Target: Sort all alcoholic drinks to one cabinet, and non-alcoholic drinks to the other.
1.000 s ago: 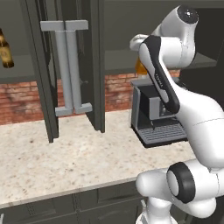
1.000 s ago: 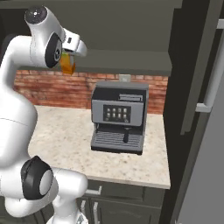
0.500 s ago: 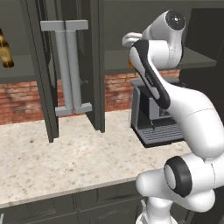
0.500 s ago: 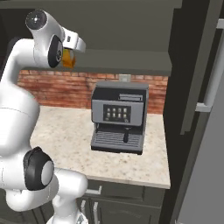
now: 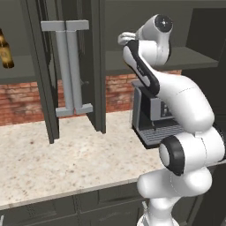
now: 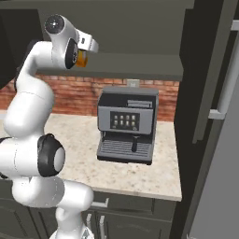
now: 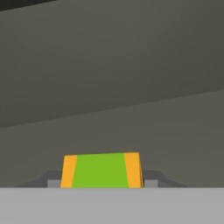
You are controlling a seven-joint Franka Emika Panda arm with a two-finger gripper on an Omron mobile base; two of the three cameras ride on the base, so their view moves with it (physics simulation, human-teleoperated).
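We are gripping the orange juice carton (image 7: pixel 102 169) in the jaws, its green top showing between the two fingertips (image 7: pixel 150 178) in the hand view and its long axis running upright, across the line of the jaws. Ahead of it we are looking at bare grey cabinet shelf (image 7: pixel 131 127), open room to the far side with no other thing in the way. From the right base view, the gripper (image 6: pixel 87 45) is holding the carton (image 6: pixel 81 58) high, just in front of the near edge of the upper shelf (image 6: pixel 135 66), well above the coffee machine (image 6: pixel 126 122) on the desk (image 6: pixel 84 140). In the left base view, an amber beer bottle (image 5: pixel 5 48) is standing far to the left in the other cabinet, past the open door (image 5: pixel 70 66).
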